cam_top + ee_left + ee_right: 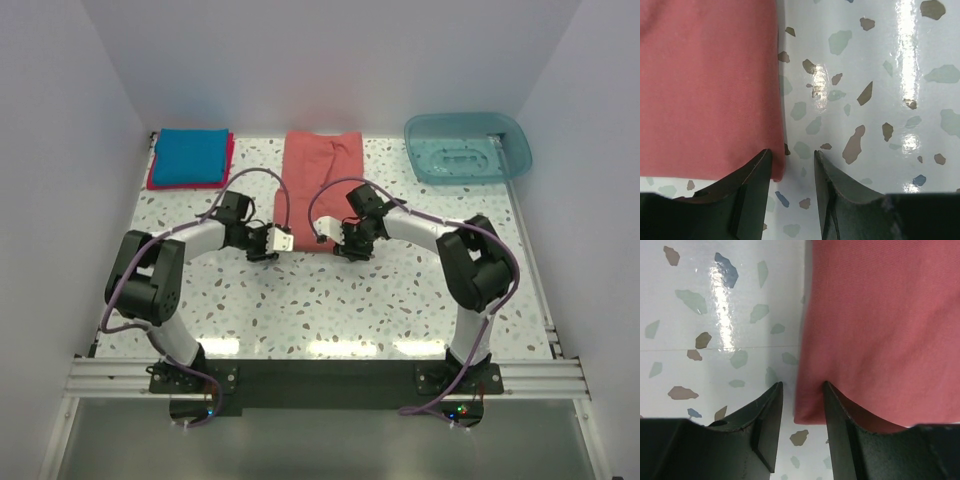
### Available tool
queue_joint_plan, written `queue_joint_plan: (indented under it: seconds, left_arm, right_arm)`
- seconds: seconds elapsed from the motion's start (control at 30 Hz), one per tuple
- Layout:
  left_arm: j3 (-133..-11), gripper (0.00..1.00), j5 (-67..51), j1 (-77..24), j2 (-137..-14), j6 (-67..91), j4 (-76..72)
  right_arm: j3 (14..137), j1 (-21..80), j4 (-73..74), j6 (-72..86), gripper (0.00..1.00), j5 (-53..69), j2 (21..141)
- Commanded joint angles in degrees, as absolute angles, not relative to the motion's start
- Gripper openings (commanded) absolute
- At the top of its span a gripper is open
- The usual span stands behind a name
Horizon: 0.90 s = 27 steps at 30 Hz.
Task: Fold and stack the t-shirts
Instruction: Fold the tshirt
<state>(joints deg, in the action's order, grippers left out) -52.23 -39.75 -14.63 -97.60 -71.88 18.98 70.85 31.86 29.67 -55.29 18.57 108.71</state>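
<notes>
We find no readable text, label, brand, number or sign in any view; nothing on the cloth, tub, arms or table carries writing we can make out.

The salmon-red t-shirt (705, 85) lying at the left fingers (752, 195) is soft, matt cloth with a fine weave. The bench (865, 60) beside those fingers is smooth, glossy and stone-speckled, with bright glare; the fingers look like dull black plastic.

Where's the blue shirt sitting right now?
In the top view the blue shirt lies folded at the far left corner of the table, on top of the crimson-pink shirt, left of the salmon-red shirt.
</notes>
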Motion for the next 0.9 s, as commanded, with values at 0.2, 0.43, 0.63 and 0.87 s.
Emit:
queue_joint_plan:
  seconds: [0.2, 0.43, 0.63, 0.87]
  left_arm:
    - [-53.87, 0.23, -37.18, -15.82, -101.77, -73.74, 17.84]
    - [-59.93, 0.0, -36.38, -15.38, -101.87, -69.09, 20.74]
    - [-65.56, 0.0, -39.89, -14.41, -97.83, -64.77, 24.85]
    - [-68.56, 0.0, -40.34, -14.41, -94.23, -62.23, 27.07]
  right_arm:
    - [67.5, 31.9, 24.7, -56.95, 0.11, 12.66, 110.21]
    - [72.14, 31.47, 28.82, -54.32, 0.0, 15.38, 108.37]
    - [78.39, 28.92, 32.6, -53.17, 0.0, 18.37, 105.03]
    - [83.84, 26.37, 38.4, -56.33, 0.0, 20.56, 103.28]
